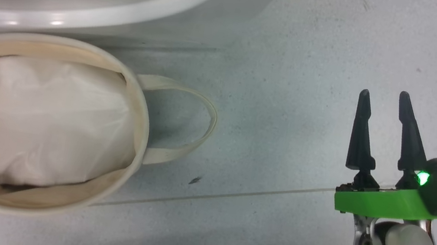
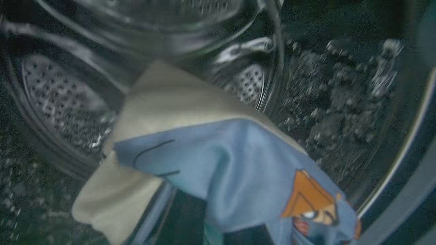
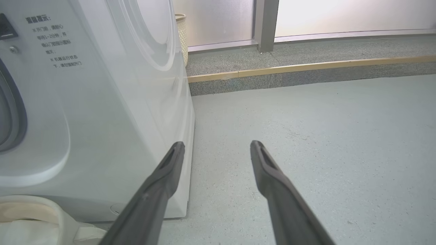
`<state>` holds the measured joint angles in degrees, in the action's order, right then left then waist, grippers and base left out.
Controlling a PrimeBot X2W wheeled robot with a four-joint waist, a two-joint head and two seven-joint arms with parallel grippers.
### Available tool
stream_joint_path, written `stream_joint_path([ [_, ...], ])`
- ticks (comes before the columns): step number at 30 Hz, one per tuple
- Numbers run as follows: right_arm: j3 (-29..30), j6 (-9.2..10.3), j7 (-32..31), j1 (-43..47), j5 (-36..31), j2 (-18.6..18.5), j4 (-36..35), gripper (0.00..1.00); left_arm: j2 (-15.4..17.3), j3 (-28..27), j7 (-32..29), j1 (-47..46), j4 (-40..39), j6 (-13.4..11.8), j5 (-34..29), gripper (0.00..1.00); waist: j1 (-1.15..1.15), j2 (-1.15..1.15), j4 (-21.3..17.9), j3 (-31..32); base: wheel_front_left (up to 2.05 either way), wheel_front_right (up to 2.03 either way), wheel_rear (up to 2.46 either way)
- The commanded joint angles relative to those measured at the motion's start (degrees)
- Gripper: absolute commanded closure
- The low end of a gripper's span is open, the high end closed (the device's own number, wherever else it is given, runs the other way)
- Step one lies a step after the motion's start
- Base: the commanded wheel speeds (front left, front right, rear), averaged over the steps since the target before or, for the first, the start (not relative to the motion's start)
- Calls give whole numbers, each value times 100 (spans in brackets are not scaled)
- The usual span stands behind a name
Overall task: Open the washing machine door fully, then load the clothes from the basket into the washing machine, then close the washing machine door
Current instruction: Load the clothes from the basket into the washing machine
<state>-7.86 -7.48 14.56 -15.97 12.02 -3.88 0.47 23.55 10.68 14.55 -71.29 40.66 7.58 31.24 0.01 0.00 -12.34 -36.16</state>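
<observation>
A: Left hand status?
B: Left gripper is clamped down. Its fingers are buried under the clothes, so no direct look at the pinch. The light blue and cream garment with the orange print hangs right off the wrist, so I read that as a grip.
A: Where is it?
B: Inside the perforated drum. Cloth is up off the drum wall, not lying on it. Likely carried deep so it drops clear of the opening.
A: Right side?
B: Right gripper is spread wide and empty, touching nothing. It's parked over bare floor, well apart from the basket and beside the washing machine. Probably kept out of the left arm's path.
A: Basket?
B: On the floor, hard against the machine's front. I see white padding in it and no printed garments on top. Looks like the last load. Release comes next, then the door.
</observation>
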Motion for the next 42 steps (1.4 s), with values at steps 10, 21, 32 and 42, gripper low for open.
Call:
stream_joint_path([
  [10,-176,-1,44,103,-96,80,-133,0,18,-197,45,323,587,-9,-322,100,-1,0,25,-93,0,0,0],
  [21,-209,-1,44,157,-82,85,-104,0,25,565,-17,-281,2095,-9,-111,100,-1,0,-86,17,0,0,0],
  [32,-182,-1,44,222,-39,95,-236,0,262,1079,-94,-1065,2668,-9,105,100,-1,0,-372,-260,0,0,0],
  [42,-193,-1,44,240,2,99,-376,0,466,963,-303,-1475,3212,-363,298,100,-1,0,-375,-454,5,5,5],
])
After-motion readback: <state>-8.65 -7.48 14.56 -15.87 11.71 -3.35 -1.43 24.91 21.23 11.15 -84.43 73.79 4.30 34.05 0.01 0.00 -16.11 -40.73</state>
